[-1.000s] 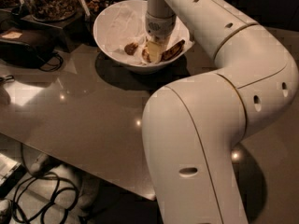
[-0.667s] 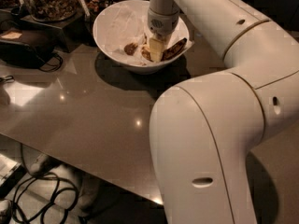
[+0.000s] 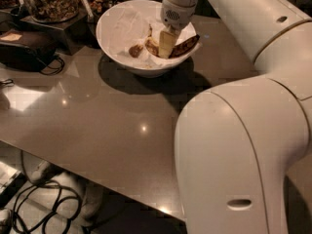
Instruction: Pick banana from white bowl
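The white bowl [image 3: 117,28] with crumpled white paper lining stands at the back of the table. The banana [image 3: 152,46], dull yellow with brown spots, lies in the bowl's right half, and its dark end [image 3: 185,46] points right toward the rim. My gripper [image 3: 166,44] reaches down from above into the bowl, right at the banana's middle, and covers part of it. A small round brown lump [image 3: 135,50] lies just left of the banana.
My arm's large white segments [image 3: 243,130] fill the right side of the view. A glass jar of nuts [image 3: 51,1] on a dark stand and a black device [image 3: 24,45] with a cable sit at the back left. The table's front edge [image 3: 97,179] has cables on the floor below.
The gripper has risen a little but is still in the bowl at the banana. The near arm segments have shifted a little to the right. The bowl and the lump have not moved.
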